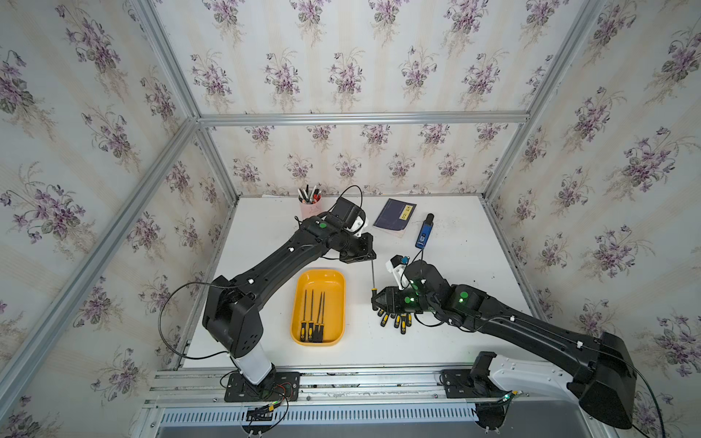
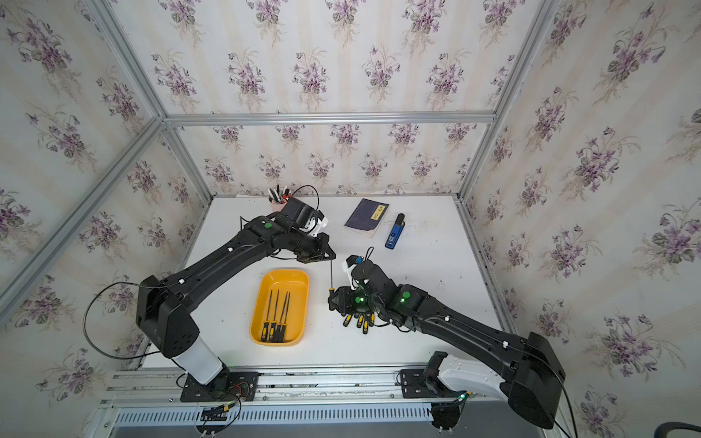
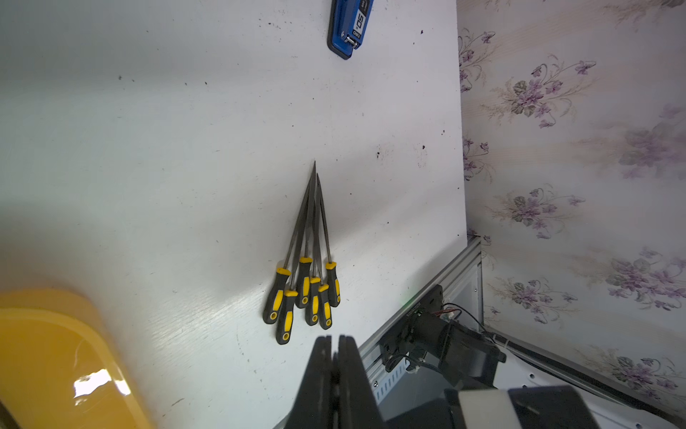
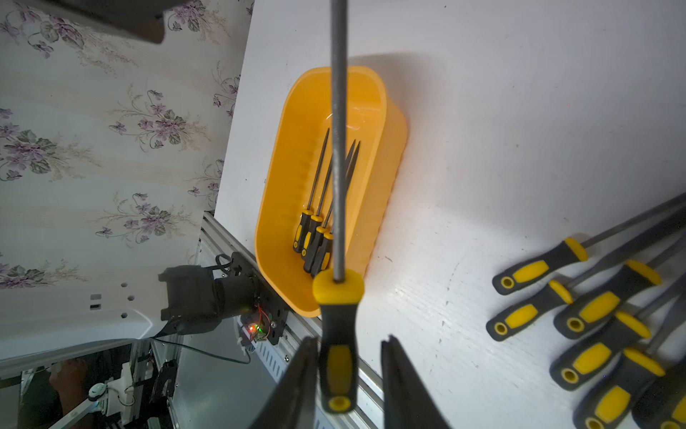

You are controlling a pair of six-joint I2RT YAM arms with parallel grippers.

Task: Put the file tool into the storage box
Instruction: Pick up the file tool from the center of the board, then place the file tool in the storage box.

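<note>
A round steel file with a black-and-yellow handle (image 1: 373,276) hangs over the white tabletop (image 1: 455,273), just beside the shallow orange-yellow plastic storage box (image 1: 320,278). The left gripper (image 1: 373,259) has its fingers closed on the file's tip, while the right gripper (image 4: 349,341) has its fingers parted around the handle.

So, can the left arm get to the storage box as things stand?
Probably yes. The storage box lies beside the left gripper with nothing between. That gripper is shut on the file at its tip; the right gripper stands open around its handle.
</note>
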